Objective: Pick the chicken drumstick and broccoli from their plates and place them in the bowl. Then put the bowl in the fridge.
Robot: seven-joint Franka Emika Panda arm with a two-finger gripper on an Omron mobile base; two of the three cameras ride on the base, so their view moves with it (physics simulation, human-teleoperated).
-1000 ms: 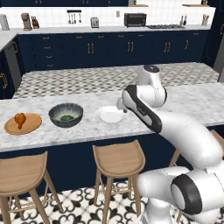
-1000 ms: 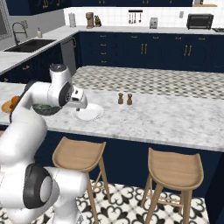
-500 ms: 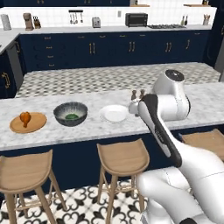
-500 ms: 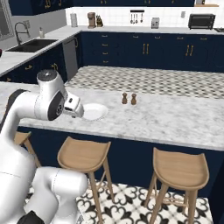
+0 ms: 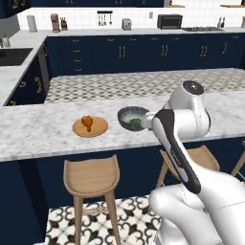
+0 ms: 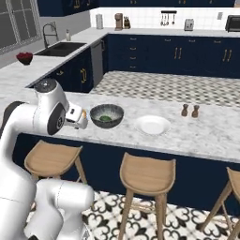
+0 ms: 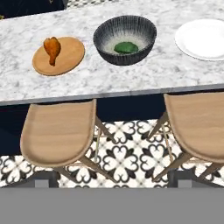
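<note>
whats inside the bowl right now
The broccoli lies inside the bowl, on its pale speckled bottom. Nothing else shows in there; the near wall hides a sliver of the bottom.

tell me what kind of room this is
A home kitchen, rendered rather than real. A marble island counter with wooden bar stools tucked under it, navy cabinets with brass handles along the back wall, and a sink with a faucet at the side.
</note>
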